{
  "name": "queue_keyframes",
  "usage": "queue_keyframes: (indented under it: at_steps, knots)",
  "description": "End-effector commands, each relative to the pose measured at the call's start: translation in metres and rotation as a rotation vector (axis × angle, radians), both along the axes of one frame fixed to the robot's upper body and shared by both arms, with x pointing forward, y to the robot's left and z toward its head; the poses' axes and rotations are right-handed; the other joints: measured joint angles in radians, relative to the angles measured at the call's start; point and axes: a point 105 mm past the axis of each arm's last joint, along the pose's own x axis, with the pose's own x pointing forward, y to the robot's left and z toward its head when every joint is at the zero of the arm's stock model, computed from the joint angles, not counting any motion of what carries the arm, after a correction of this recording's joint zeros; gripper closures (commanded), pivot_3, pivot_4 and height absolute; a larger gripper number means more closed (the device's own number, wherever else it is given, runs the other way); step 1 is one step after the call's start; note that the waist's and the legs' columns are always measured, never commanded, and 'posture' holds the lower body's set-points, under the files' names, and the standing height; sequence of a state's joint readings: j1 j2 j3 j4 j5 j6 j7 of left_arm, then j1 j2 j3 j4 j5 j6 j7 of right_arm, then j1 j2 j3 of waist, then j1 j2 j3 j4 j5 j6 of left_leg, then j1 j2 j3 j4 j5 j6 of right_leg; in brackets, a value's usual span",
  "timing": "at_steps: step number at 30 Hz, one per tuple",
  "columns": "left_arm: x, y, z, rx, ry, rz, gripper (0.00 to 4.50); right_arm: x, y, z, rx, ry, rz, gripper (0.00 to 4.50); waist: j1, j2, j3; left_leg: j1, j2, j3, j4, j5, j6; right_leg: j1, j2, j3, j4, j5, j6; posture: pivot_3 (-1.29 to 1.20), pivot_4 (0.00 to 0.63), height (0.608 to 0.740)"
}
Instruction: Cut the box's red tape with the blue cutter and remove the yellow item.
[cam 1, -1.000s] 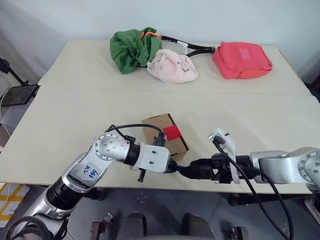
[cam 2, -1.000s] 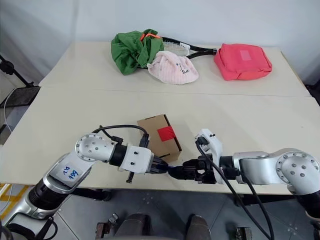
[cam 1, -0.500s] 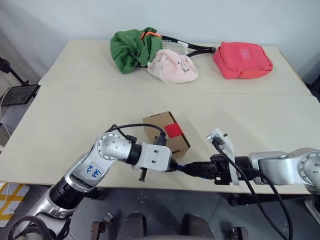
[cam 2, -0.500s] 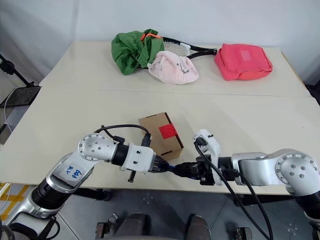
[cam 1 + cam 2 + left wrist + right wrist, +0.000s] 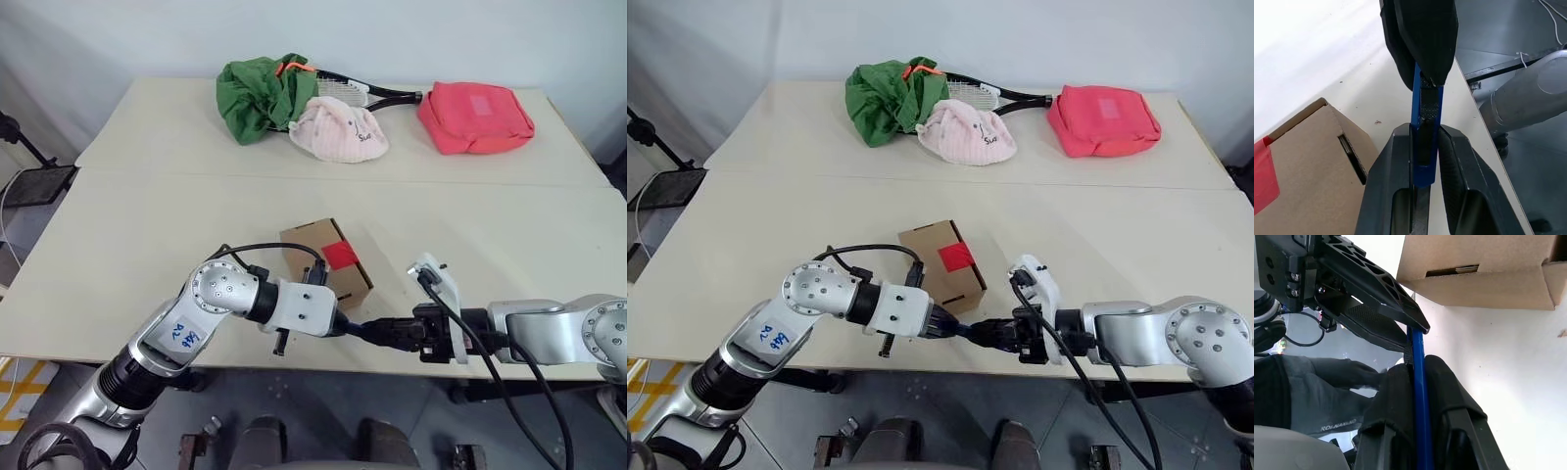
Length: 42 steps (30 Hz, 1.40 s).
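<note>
The cutter (image 5: 1424, 128) is mid-handover at the counter's (image 5: 127, 255) near edge: left hand (image 5: 343, 329) and right hand (image 5: 384, 333) both clamp it. The taped box (image 5: 325, 258) sits just beyond. Next, one hand must let go. A second ago the right hand was spread wide; it has since closed.

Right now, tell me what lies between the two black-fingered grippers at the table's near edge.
The slim blue cutter spans that gap: the left gripper clamps one end, the right gripper the other, as both wrist views show. The brown cardboard box sits just behind.
</note>
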State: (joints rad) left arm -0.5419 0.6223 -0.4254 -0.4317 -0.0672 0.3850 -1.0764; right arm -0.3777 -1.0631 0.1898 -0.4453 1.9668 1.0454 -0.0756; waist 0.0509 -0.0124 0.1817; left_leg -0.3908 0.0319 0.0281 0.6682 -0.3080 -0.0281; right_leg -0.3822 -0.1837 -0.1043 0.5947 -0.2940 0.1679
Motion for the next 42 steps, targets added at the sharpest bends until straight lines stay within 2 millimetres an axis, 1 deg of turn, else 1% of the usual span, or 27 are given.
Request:
queue_keyframes:
  at_steps: [1, 3, 5, 6, 13, 18, 28, 31, 33, 35, 37, 38, 42]
  knots:
    - [0.0, -0.005, 0.014, -0.039, -0.057, -0.011, 4.04, -0.009, 0.004, -0.001, -0.006, -0.001, 0.036, 3.07, 0.0, 0.0, 0.0, 0.0, 0.0, 0.0, 0.0, 0.0, 0.0, 0.0, 0.0, 0.0, 0.0, 0.0, 0.0, 0.0, 0.15, 0.74]
    - [0.0, -0.005, 0.014, -0.04, -0.057, -0.01, 4.04, -0.008, 0.003, -0.001, -0.013, -0.004, 0.025, 2.48, 0.0, 0.0, 0.0, 0.0, 0.0, 0.0, 0.0, 0.0, 0.0, 0.0, 0.0, 0.0, 0.0, 0.0, 0.0, 0.0, 0.15, 0.74]
    - [-0.001, -0.006, 0.014, -0.041, -0.057, -0.01, 4.04, -0.009, 0.003, -0.001, -0.01, -0.003, 0.024, 1.79, 0.0, 0.0, 0.0, 0.0, 0.0, 0.0, 0.0, 0.0, 0.0, 0.0, 0.0, 0.0, 0.0, 0.0, 0.0, 0.0, 0.15, 0.74]
    - [-0.001, -0.006, 0.014, -0.041, -0.056, -0.011, 4.04, -0.008, 0.003, -0.001, -0.004, -0.003, 0.019, 1.55, 0.0, 0.0, 0.0, 0.0, 0.0, 0.0, 0.0, 0.0, 0.0, 0.0, 0.0, 0.0, 0.0, 0.0, 0.0, 0.0, 0.15, 0.74]
    - [-0.002, -0.006, 0.013, -0.035, -0.053, -0.021, 4.04, 0.004, 0.001, 0.001, 0.025, -0.017, -0.056, 1.55, 0.0, 0.0, 0.0, 0.0, 0.0, 0.0, 0.0, 0.0, 0.0, 0.0, 0.0, 0.0, 0.0, 0.0, 0.0, 0.0, 0.15, 0.74]
    - [-0.003, -0.005, 0.012, -0.028, -0.049, -0.025, 4.04, 0.013, -0.001, 0.006, 0.056, -0.03, -0.095, 1.55, 0.0, 0.0, 0.0, 0.0, 0.0, 0.0, 0.0, 0.0, 0.0, 0.0, 0.0, 0.0, 0.0, 0.0, 0.0, 0.0, 0.15, 0.74]
    - [-0.002, -0.005, 0.012, -0.028, -0.053, -0.018, 4.04, 0.012, 0.001, 0.006, 0.06, -0.025, -0.079, 1.55, 0.0, 0.0, 0.0, 0.0, 0.0, 0.0, 0.0, 0.0, 0.0, 0.0, 0.0, 0.0, 0.0, 0.0, 0.0, 0.0, 0.15, 0.74]
    - [-0.002, -0.005, 0.013, -0.028, -0.056, -0.015, 4.04, 0.012, 0.002, 0.006, 0.062, -0.024, -0.077, 2.1, 0.0, 0.0, 0.0, 0.0, 0.0, 0.0, 0.0, 0.0, 0.0, 0.0, 0.0, 0.0, 0.0, 0.0, 0.0, 0.0, 0.15, 0.74]
    - [-0.002, -0.005, 0.013, -0.027, -0.058, -0.014, 4.04, 0.012, 0.002, 0.006, 0.063, -0.023, -0.077, 2.73, 0.0, 0.0, 0.0, 0.0, 0.0, 0.0, 0.0, 0.0, 0.0, 0.0, 0.0, 0.0, 0.0, 0.0, 0.0, 0.0, 0.15, 0.74]
    - [-0.002, -0.005, 0.013, -0.026, -0.059, -0.013, 4.04, 0.013, 0.002, 0.006, 0.064, -0.022, -0.079, 3.49, 0.0, 0.0, 0.0, 0.0, 0.0, 0.0, 0.0, 0.0, 0.0, 0.0, 0.0, 0.0, 0.0, 0.0, 0.0, 0.0, 0.15, 0.74]
    - [-0.002, -0.005, 0.013, -0.026, -0.06, -0.013, 4.04, 0.013, 0.003, 0.006, 0.065, -0.022, -0.082, 4.15, 0.0, 0.0, 0.0, 0.0, 0.0, 0.0, 0.0, 0.0, 0.0, 0.0, 0.0, 0.0, 0.0, 0.0, 0.0, 0.0, 0.15, 0.74]
    - [-0.002, -0.005, 0.013, -0.027, -0.061, -0.013, 4.04, 0.014, 0.003, 0.006, 0.066, -0.021, -0.083, 4.32, 0.0, 0.0, 0.0, 0.0, 0.0, 0.0, 0.0, 0.0, 0.0, 0.0, 0.0, 0.0, 0.0, 0.0, 0.0, 0.0, 0.15, 0.74]
    - [-0.002, -0.005, 0.013, -0.029, -0.058, -0.015, 4.04, 0.013, 0.003, 0.006, 0.068, -0.022, -0.084, 4.31, 0.0, 0.0, 0.0, 0.0, 0.0, 0.0, 0.0, 0.0, 0.0, 0.0, 0.0, 0.0, 0.0, 0.0, 0.0, 0.0, 0.15, 0.74]
